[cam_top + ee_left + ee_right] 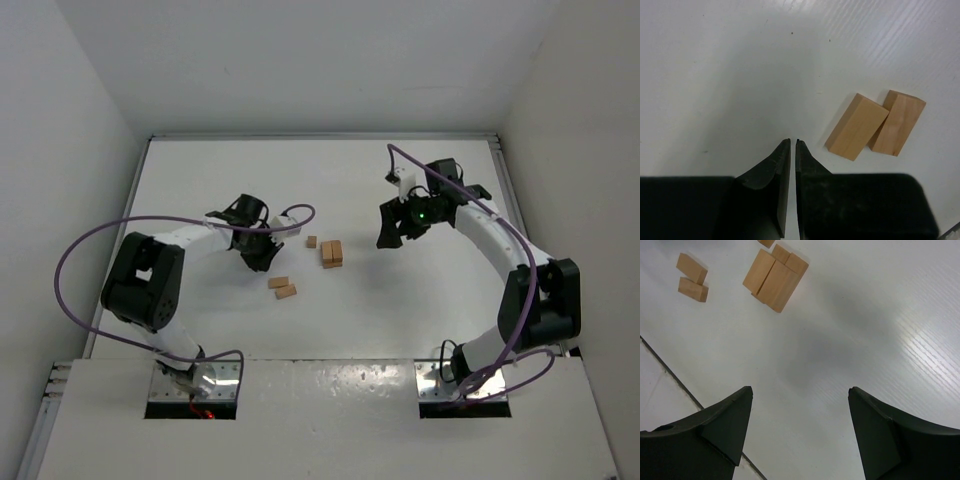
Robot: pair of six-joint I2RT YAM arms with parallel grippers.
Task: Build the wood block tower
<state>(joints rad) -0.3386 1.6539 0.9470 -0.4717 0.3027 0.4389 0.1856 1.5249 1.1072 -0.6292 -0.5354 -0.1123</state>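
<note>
The tower [331, 253] stands mid-way across the counter [200, 190], two loose blocks [283, 288] at its near left beside the left end effector [793, 142], closed on nothing, while the right end effector [800, 390] is spread wide, empty.

The white worktop [220, 180] lay bare over its far half and down both sides, open to any tool. Obstacles sat mid-worktop: a small stack of light tan wooden blocks [331, 253], a single tan cube [312, 241] just left of it, and two flat tan rectangular blocks [282, 287] touching, nearer and further left. A bare strip ran between stack and pair. The left tool [793, 143], fingers pressed close, hung left of the pair. The right tool [800, 392], spread wide, stood right of the stack across bare worktop.
</note>
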